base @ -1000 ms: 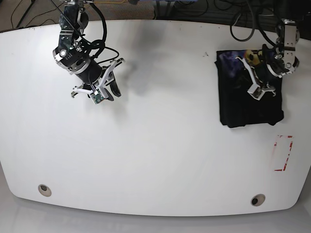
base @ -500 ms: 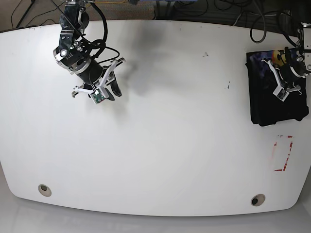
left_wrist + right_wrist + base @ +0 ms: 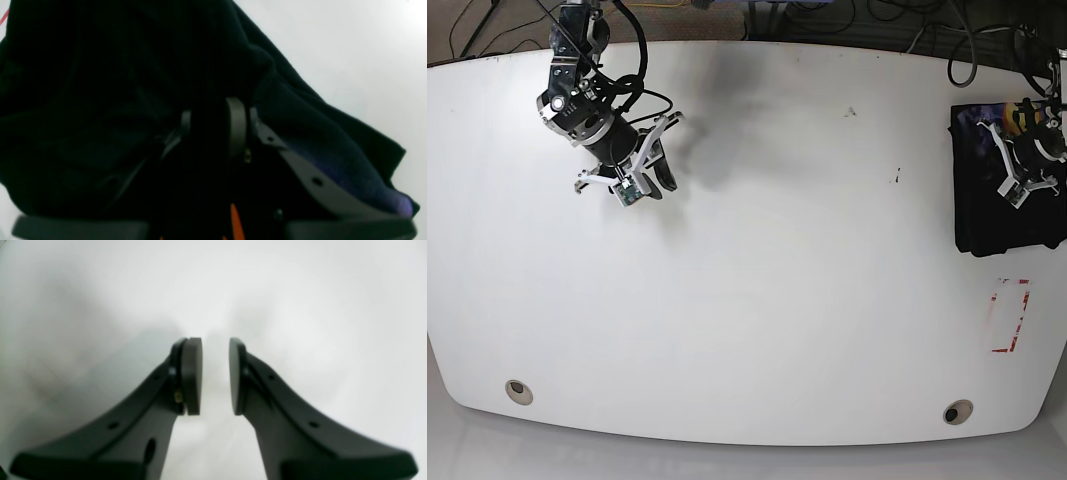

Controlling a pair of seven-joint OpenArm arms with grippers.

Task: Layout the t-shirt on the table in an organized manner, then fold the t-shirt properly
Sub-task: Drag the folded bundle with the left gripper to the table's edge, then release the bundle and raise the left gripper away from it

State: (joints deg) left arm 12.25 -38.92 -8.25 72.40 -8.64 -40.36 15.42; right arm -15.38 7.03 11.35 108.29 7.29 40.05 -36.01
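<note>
The folded black t-shirt [image 3: 1007, 190] lies at the far right of the table [image 3: 777, 300], its right side cut off by the base view's edge. The left gripper [image 3: 1025, 165] sits over it; in the left wrist view the fingers [image 3: 236, 126] are pressed together on a dark fold of the cloth, though shadow swallows most of the left finger. An orange patch [image 3: 235, 223] at the bottom of that view is too cropped to identify.

Since 1 second ago, the shirt and left gripper have slid rightward across the table, now near its right edge, above the red-outlined mark [image 3: 1010, 315]. The right gripper [image 3: 637, 175] has stayed at the far left, its fingers [image 3: 192, 376] slightly apart with nothing between them.

No writing is readable anywhere.
</note>
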